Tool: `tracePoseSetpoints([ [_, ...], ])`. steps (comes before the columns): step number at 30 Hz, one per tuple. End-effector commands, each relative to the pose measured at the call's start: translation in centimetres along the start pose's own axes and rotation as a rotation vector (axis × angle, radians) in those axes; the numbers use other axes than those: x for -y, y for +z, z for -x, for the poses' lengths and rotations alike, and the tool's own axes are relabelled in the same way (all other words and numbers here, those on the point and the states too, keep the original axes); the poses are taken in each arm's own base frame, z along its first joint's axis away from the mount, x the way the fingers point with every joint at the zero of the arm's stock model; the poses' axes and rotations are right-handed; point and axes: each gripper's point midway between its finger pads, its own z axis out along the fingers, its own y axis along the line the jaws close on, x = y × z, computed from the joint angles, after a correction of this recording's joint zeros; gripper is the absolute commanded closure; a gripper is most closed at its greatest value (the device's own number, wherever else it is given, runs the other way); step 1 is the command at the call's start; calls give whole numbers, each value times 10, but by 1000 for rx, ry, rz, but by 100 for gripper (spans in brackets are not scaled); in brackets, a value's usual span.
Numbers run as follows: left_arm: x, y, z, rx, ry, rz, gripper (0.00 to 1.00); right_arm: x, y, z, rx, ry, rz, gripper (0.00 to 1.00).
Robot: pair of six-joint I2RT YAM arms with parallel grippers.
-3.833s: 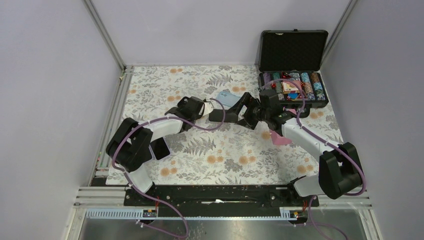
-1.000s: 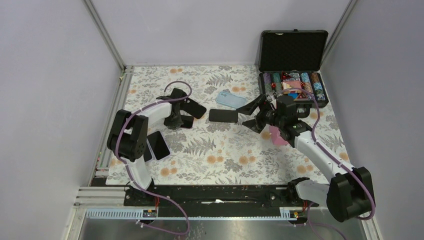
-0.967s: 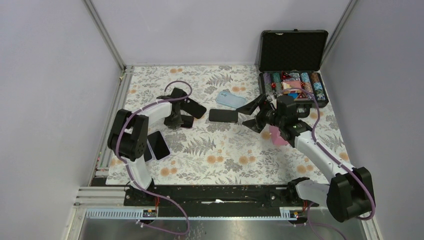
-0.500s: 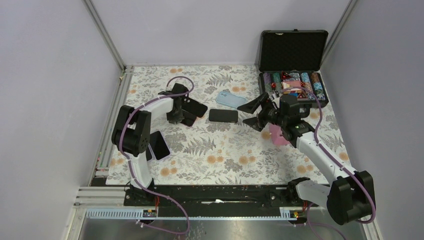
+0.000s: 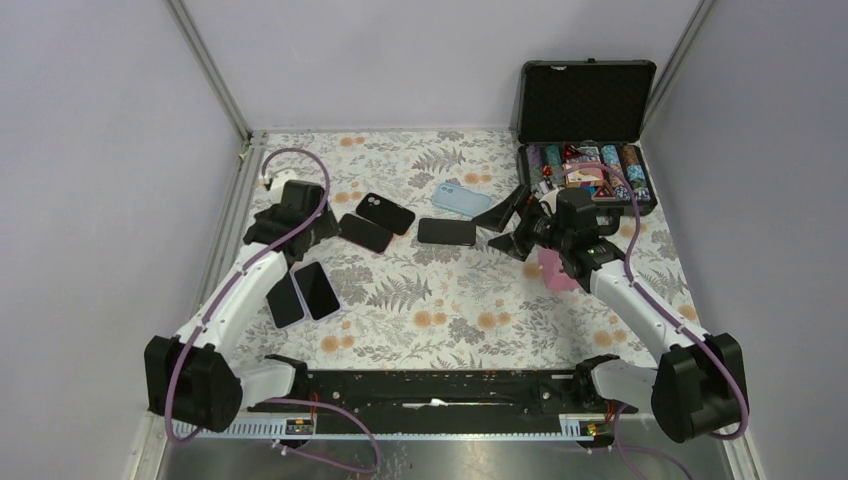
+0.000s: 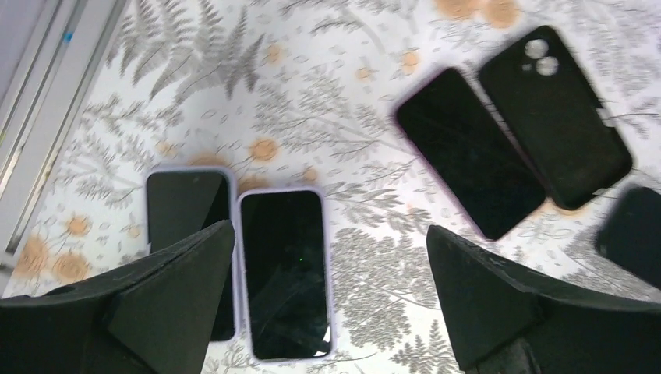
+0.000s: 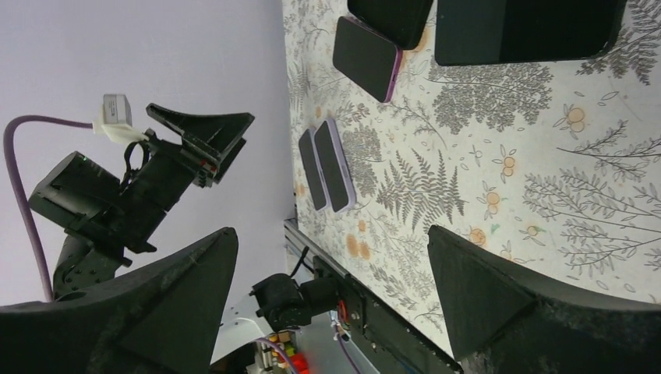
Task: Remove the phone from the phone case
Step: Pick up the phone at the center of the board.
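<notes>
No legible text or labels anywhere

Reading the table [image 5: 450, 310] from above with twelve at the far wall, my left hand [image 6: 327, 234] hangs spread wide near the left edge. At its nine the metal rail [image 5: 232, 215] closes me in. At six lie two lilac-cased phones [image 5: 316, 290] side by side. At three a bare black phone [image 5: 364, 232] and a black case [image 5: 386, 213] lie just beside each other. Toward twelve the table is bare.

My right hand [image 7: 332, 232], also spread, has a second black phone [image 5: 446, 231] lying flat at nine. A pale blue case [image 5: 461, 198] lies at ten, the open chip case [image 5: 585, 100] stands at two, and a pink thing [image 5: 562, 278] lies at four. Between my arms, toward six, the table lies free.
</notes>
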Motion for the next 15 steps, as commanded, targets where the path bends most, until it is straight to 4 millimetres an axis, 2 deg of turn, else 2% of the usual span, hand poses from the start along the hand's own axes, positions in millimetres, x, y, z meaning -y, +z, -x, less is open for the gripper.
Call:
tracePoseSetpoints([
  [1,-44,1,-30,-51,-57,149,1,-6,3,6,8,-92,12,0],
  [5,-39,2,-62,-208,-76,87,2,-1,10,7,-13,-74,-6,0],
  [8,-46,6,-87,-266,-119,118,2,-3,16,7,-32,-49,9,0],
  [11,-50,10,-100,-288,-145,123,2,-4,18,8,-34,-35,13,0],
  [15,-41,13,-120,-366,-144,72,2,7,20,6,-41,4,-32,2],
])
